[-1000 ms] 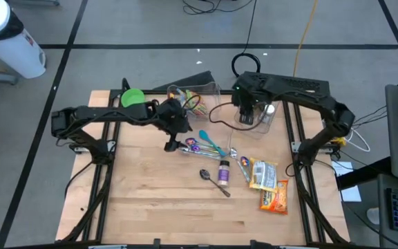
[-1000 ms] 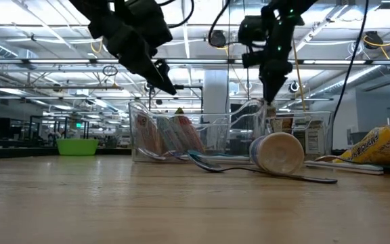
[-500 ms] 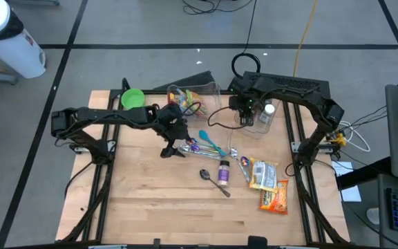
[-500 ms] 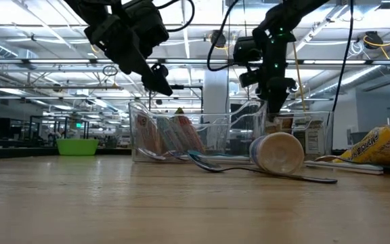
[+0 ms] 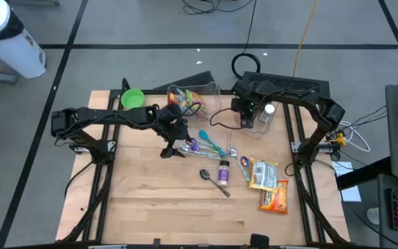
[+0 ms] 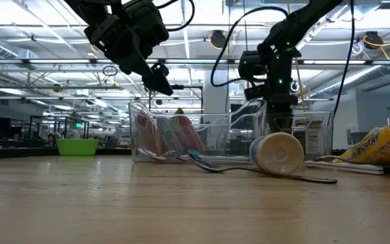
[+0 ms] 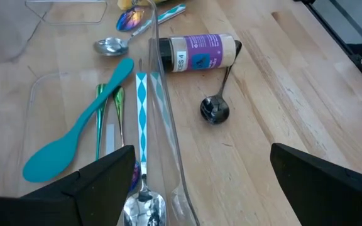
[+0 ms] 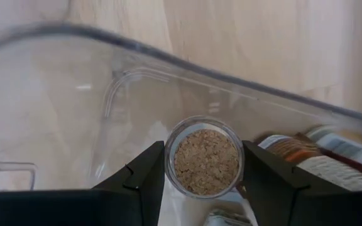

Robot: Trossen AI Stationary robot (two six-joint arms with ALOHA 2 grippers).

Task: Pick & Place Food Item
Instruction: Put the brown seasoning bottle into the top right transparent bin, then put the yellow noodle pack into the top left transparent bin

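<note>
right gripper [image 8: 203,169] in the bin [image 8: 74,81]
its fingers pinch a jar [image 8: 206,162] between them; left gripper [image 7: 197,182] spread above spoons [image 7: 99,125].

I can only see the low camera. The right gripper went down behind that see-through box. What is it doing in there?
Observer: The right gripper is closed on a small jar of brown grains, inside the clear bin.
Operator: And the other gripper, up high?
Observer: The left gripper is open and empty, above a clear tray holding a teal spoon and other spoons.
Operator: What's the round thing lying in front of me?
Observer: That's the end of a bottle with a purple label, lying on its side on the table.
</note>
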